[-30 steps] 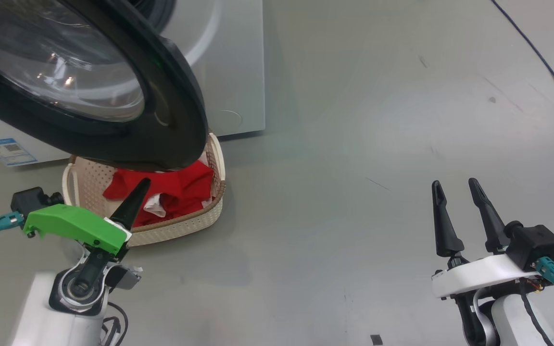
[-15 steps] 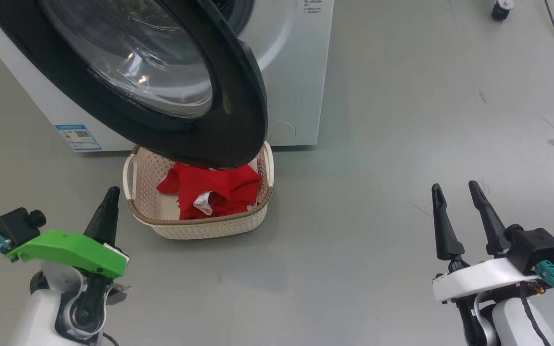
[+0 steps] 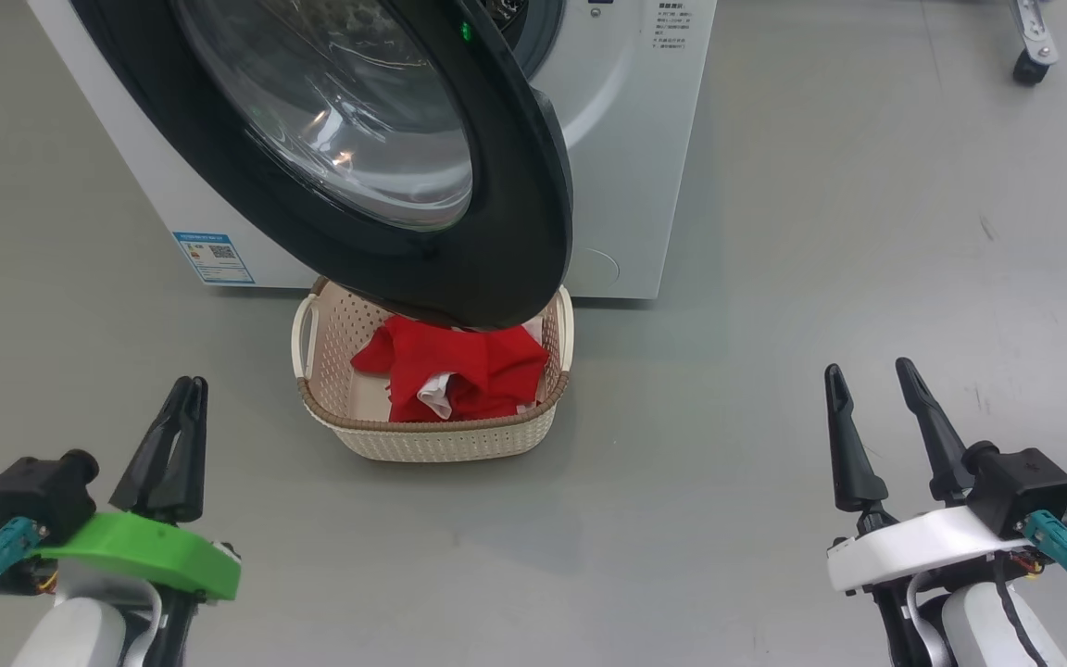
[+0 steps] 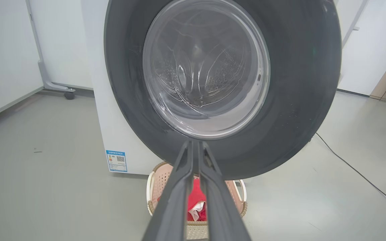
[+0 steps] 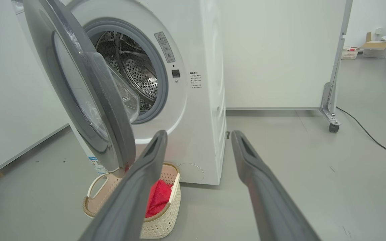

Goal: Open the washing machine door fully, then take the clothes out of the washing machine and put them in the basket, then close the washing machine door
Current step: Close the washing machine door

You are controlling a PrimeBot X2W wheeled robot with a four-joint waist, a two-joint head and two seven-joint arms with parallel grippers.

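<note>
Clothes [image 3: 464, 371], head view: red, lying in the basket [image 3: 441, 443] on the floor [image 3: 728, 417], under the lower rim of the open door [image 3: 520, 222] of the washer [image 3: 645, 139]. Left jaws, lower left, pressed together and empty; right jaws, lower right, spread and empty; both well apart from the basket. Left wrist view: door glass faces the closed jaws, with basket and clothes below it. Right wrist view: steel drum [image 5: 136, 73] seen past the door; basket just before the washer.
</note>
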